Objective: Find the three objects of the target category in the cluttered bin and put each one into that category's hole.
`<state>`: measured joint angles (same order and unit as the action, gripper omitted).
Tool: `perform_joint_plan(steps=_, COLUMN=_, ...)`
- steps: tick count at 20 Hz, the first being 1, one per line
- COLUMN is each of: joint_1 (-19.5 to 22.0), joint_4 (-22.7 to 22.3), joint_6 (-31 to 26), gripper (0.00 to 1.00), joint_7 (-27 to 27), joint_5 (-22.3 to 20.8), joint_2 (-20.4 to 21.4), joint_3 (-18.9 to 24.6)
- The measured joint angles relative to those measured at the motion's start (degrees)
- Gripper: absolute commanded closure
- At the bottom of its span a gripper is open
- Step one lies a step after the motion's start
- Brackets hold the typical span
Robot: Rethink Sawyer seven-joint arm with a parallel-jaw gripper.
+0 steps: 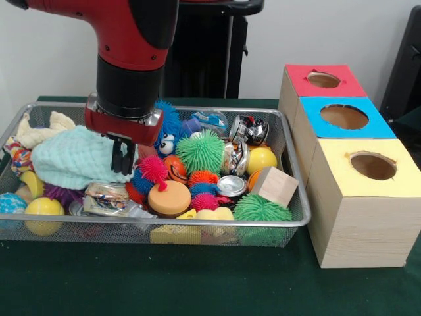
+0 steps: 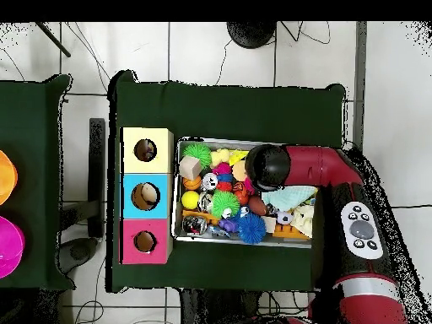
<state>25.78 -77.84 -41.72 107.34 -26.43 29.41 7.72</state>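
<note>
The bin (image 1: 164,225) of silver wire mesh is on the green table, full of mixed toys; it also shows in the overhead view (image 2: 176,190). In it are green spiky balls (image 1: 200,151), a pink spiky ball (image 1: 152,169), a yellow ball (image 1: 262,159), crushed cans (image 1: 248,130), a wooden cube (image 1: 275,185), an orange disc (image 1: 169,197) and a mint cloth (image 1: 72,158). My gripper (image 1: 123,168) hangs over the bin's left-middle, at the cloth's right edge, shut and empty. The hole (image 1: 373,165) in the yellow-topped box is right of the bin; it also shows from overhead (image 2: 145,150).
A blue-topped box (image 1: 344,117) and a red-topped box (image 1: 323,79) stand in a row behind the yellow one. A blue furry toy with eyes (image 1: 168,131) lies just behind the gripper. In the overhead view my arm (image 2: 267,166) covers part of the bin.
</note>
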Motion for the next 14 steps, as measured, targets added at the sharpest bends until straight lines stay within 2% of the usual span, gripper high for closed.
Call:
perform_joint_plan(steps=5, joint_1=-1.0, joint_4=0.0, joint_6=-2.5, gripper=1.00, joint_7=0.0, joint_5=0.0, joint_2=0.4, joint_3=0.0)
perform_joint_plan(steps=11, joint_1=-2.6, joint_4=0.0, joint_6=-9.9, gripper=1.00, joint_7=0.0, joint_5=0.6, joint_2=3.0, joint_3=0.0)
perform_joint_plan(steps=14, joint_1=-3.0, joint_4=0.0, joint_6=-11.6, gripper=1.00, joint_7=0.0, joint_5=0.6, joint_2=3.9, joint_3=0.0)
